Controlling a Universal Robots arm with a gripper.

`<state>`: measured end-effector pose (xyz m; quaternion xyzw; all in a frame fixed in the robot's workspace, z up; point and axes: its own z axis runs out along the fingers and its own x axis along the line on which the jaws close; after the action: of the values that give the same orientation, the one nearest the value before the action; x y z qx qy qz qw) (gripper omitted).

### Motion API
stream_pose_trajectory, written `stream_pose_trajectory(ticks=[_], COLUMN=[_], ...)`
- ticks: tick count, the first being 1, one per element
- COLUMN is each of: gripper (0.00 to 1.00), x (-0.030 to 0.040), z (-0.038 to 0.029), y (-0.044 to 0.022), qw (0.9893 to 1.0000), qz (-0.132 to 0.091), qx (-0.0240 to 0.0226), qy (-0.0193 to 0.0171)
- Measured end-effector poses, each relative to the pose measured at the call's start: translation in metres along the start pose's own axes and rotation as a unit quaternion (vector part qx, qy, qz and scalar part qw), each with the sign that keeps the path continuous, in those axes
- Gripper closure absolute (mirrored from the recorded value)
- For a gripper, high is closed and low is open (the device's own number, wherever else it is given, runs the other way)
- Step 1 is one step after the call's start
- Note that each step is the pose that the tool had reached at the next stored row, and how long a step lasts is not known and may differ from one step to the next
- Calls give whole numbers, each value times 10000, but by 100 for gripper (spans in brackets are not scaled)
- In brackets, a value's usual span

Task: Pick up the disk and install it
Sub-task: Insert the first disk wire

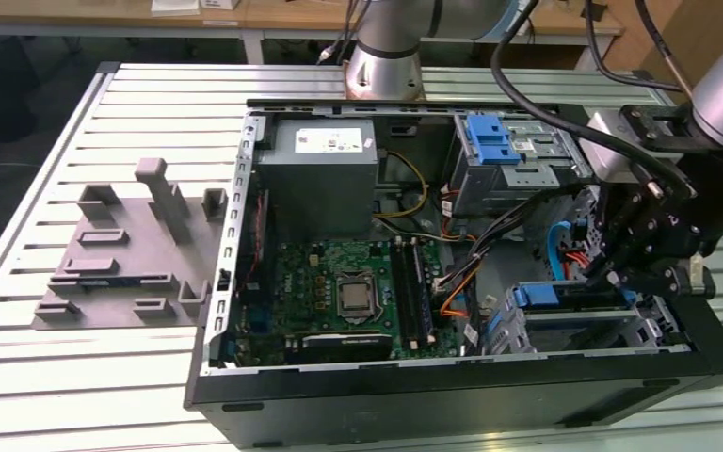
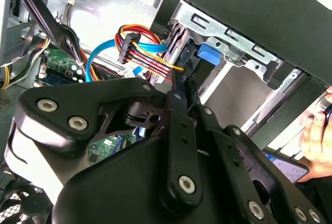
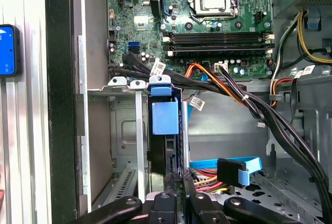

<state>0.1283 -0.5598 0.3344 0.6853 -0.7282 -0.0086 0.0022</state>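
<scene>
At four o'clock in the computer case [image 1: 462, 377], the exterior view shows the claw [image 1: 602, 278] right at the disk [image 1: 538, 297], which stands in the metal cage [image 1: 644, 330]; the case lies on a ribbed metal table [image 1: 35, 377], with desks [image 1: 199, 14] behind. In the second wrist view I cannot tell if the claw [image 2: 181, 86] is gripping, and the wires [image 2: 145, 60] just beside it could snag. In the first wrist view a crooked push could jam the disk [image 3: 166, 117].

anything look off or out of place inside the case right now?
Nothing damaged or spilled. The disk stands on edge in the silver drive cage, with the gripper right at it. A loose SATA connector on a blue cable lies unplugged beside it, and a hand is close to the case edge.
</scene>
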Motion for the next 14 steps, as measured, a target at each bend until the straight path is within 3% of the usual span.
stream_pose_trajectory(ticks=[14], gripper=[84], x=[9], z=[32], y=[-1], qw=[10000], qz=[0], qx=[-1], qy=[0])
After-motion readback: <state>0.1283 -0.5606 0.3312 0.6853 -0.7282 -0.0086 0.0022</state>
